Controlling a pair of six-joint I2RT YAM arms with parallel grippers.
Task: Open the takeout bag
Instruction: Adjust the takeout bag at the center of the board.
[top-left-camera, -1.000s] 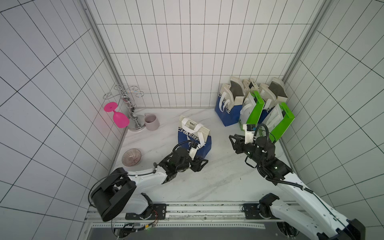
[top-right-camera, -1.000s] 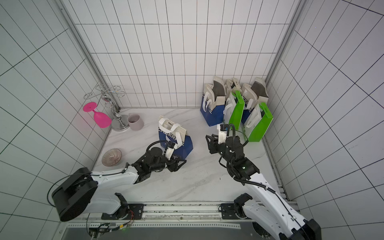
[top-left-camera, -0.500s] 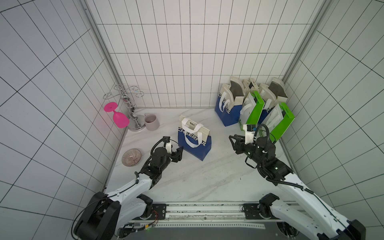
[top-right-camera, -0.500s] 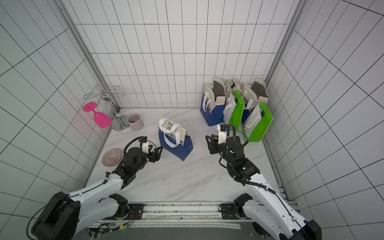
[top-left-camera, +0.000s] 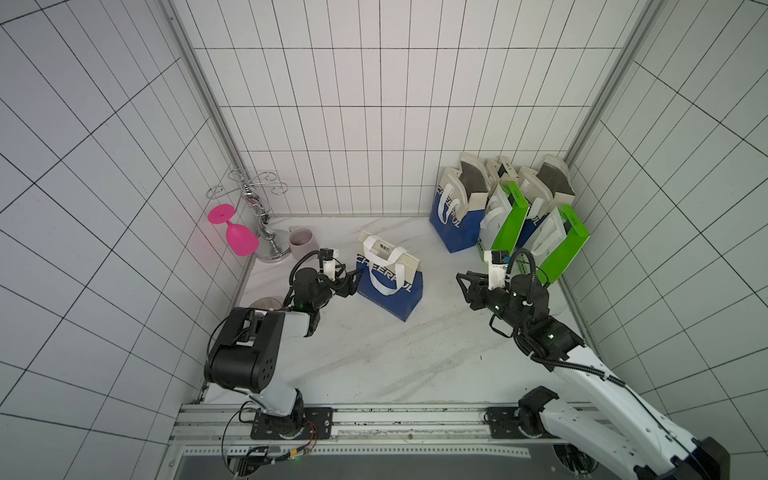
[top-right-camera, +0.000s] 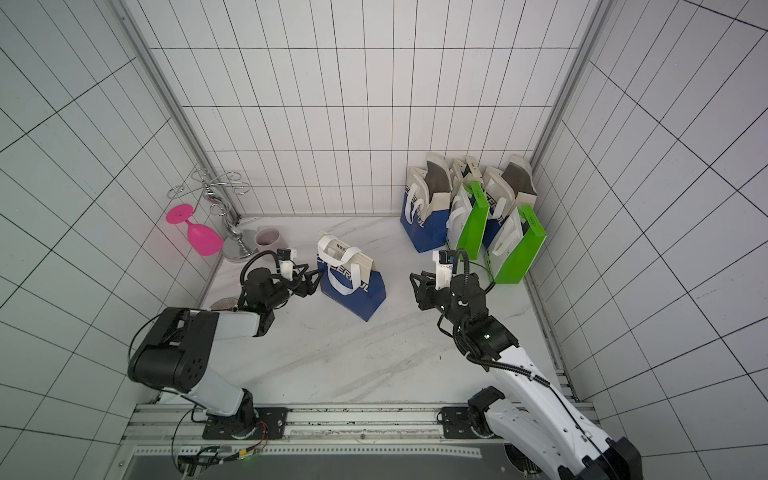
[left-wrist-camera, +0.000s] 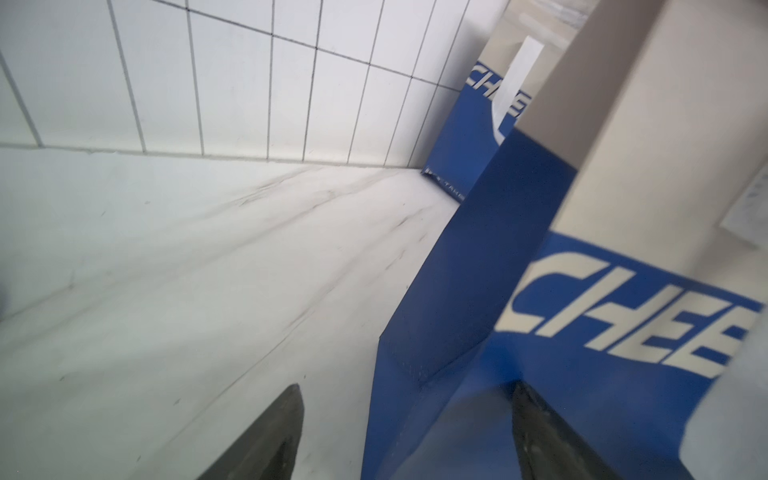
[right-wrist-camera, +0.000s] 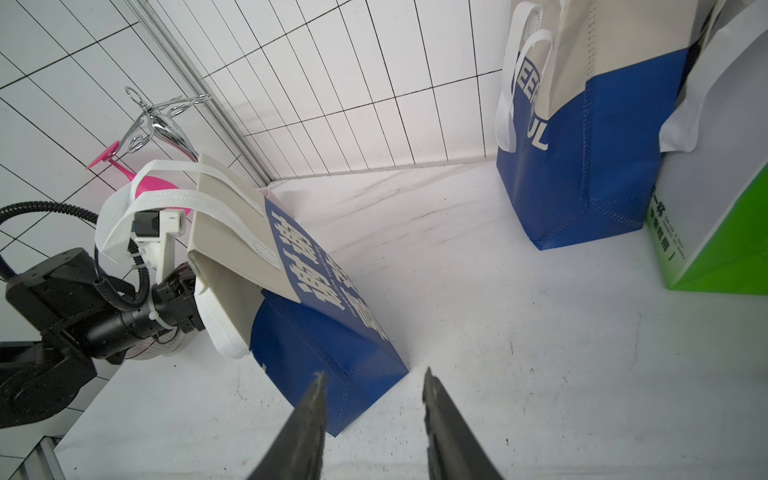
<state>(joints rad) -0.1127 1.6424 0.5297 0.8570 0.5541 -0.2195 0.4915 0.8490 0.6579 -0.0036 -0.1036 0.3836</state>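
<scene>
Both top views are showing the bag (top-left-camera: 411, 300) (top-right-camera: 370, 296) standing upright on the table (top-left-camera: 374, 357). It is sitting near the middle, between the two grippers and closer to the left one. Its lower part is showing blue fabric and its upper part cream. White handles (right-wrist-camera: 183, 166) are hanging over toward the front left. The cream top is lying pressed together, with the mouth pointing up. A white label (top-left-camera: 384, 248) is resting on the top, its print too small to read.

The bag's long axis is running diagonally, from rear left to front right. One broad face is facing front left, toward the left arm's base.

That face is carrying "CHEERFUL" in slanted white capitals on the blue band, with a handle covering the middle letters. The left wrist view is showing only "CHEE". The opposite face is showing large white characters in the right wrist view, too skewed to read. The rear bags (top-left-camera: 457, 232) are standing in the back right corner, and a blue one is showing the same lettering in part.

Beside the bag's left narrow end, the left gripper (top-left-camera: 355, 282) (left-wrist-camera: 406, 385) is standing released with its jaws spread wide. The bag's side edge is lying between its fingers. Well apart on the other side, the right gripper (top-left-camera: 464, 289) (right-wrist-camera: 374, 372) is pointing at the bag, released and gripping nothing.
</scene>
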